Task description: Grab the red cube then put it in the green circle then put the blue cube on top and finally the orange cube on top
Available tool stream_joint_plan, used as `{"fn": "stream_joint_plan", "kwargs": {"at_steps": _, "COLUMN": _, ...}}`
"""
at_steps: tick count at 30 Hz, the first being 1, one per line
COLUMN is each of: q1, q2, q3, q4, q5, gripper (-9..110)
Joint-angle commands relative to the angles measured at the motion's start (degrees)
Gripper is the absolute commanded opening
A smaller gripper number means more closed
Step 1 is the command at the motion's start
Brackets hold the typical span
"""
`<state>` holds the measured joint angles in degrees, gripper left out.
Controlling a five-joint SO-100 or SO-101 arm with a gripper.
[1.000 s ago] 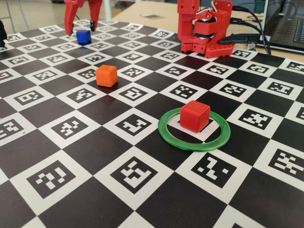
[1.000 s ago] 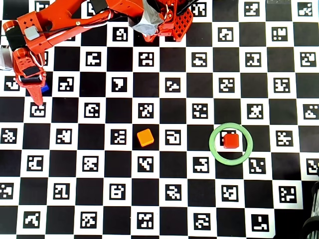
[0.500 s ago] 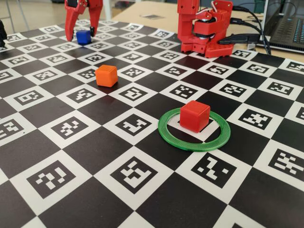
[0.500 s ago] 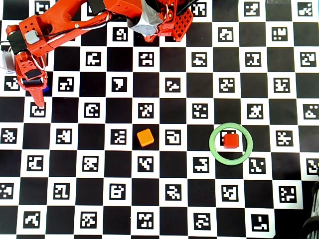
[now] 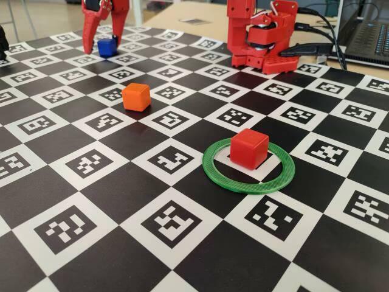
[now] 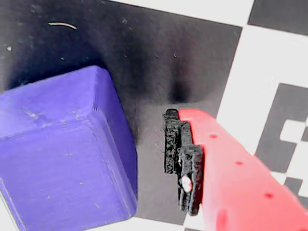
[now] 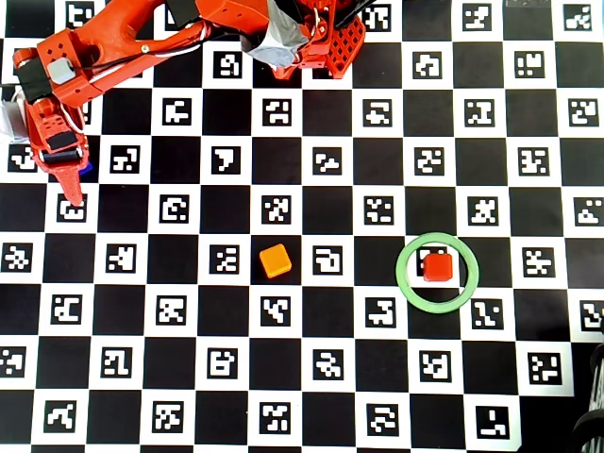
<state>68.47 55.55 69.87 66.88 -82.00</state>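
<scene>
One pincer (image 5: 104, 45) stands open astride the blue cube (image 5: 107, 47); overhead, arm hides most of it.

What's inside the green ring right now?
Only the red cube sits inside the green ring, on a white square. Nothing is on top of it. The patch under it is hidden.

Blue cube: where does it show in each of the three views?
Fixed view: blue cube far upper left, between the tool's two fingers.
Wrist view: fills the lower left, a gap between it and the padded finger.
Overhead view: only a blue sliver at the left edge, under the arm.
Shared landmark: the tool's red fingers.
</scene>
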Motion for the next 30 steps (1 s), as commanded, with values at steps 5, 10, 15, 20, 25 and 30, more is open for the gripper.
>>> {"fn": "stream_joint_plan", "kwargs": {"at_steps": 5, "q1": 0.53, "q2": 1.49, "q3": -0.7, "q4": -0.62, "q5": -5.19, "gripper": 43}}
{"fn": "stream_joint_plan", "kwargs": {"at_steps": 10, "q1": 0.0, "q2": 1.67, "q3": -0.79, "q4": -0.09, "q5": -7.47, "gripper": 43}}
{"fn": "stream_joint_plan", "kwargs": {"at_steps": 15, "q1": -0.88, "q2": 1.93, "q3": -0.79, "q4": 0.35, "q5": -7.73, "gripper": 43}}
{"fn": "stream_joint_plan", "kwargs": {"at_steps": 20, "q1": -1.49, "q2": 2.2, "q3": -0.79, "q4": 0.44, "q5": -7.29, "gripper": 43}}
{"fn": "stream_joint_plan", "kwargs": {"at_steps": 25, "q1": -1.58, "q2": 2.2, "q3": -0.97, "q4": 0.44, "q5": -7.12, "gripper": 43}}
{"fn": "stream_joint_plan", "kwargs": {"at_steps": 30, "q1": -1.58, "q2": 2.2, "q3": -0.62, "q4": 0.0, "q5": -7.29, "gripper": 40}}
